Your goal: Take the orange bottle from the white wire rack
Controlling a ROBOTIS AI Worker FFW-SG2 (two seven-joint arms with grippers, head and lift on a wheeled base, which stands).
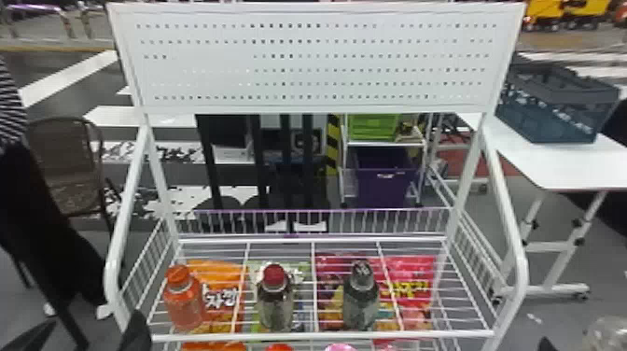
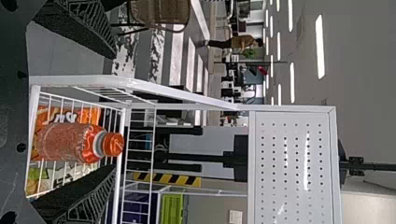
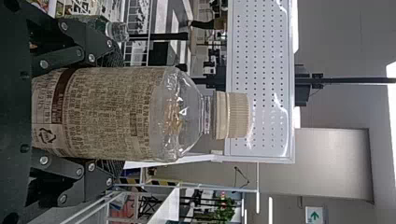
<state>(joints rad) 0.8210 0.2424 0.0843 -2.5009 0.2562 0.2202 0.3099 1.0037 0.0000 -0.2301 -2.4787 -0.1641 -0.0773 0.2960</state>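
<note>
- The orange bottle [image 1: 183, 303] stands upright at the near left corner of the white wire rack [image 1: 322, 334], its orange cap [image 2: 113, 144] uppermost.
- The left pincer [image 2: 113, 113] has its two fingers well apart, with nothing between them; the right pincer [image 3: 120, 112] is clamped on a clear bottle [image 3: 112, 114] with a cream cap [image 3: 233, 115].
- It looks filled, so I would expect a fair weight, with the liquid swinging a little if it is moved quickly.
- The wall is probably thin plastic: firm enough while sealed, apt to dent under a hard squeeze, and perhaps slick on its glossy surface.
- Best hold: the straight body just below the shoulder, one finger to its left and one to its right, coming in level from the near side. The cap would make a poorer, top-heavy grip.
- The head view gives the row: a red-capped bottle [image 1: 275, 298] to the right, then a dark-capped bottle [image 1: 361, 296] farther right.
- The left wrist view gives the side profile, with the sloping shoulder and pale neck [image 2: 98, 143] clearly set out.
- The right wrist view gives the dense print on the clear bottle's label.
</note>
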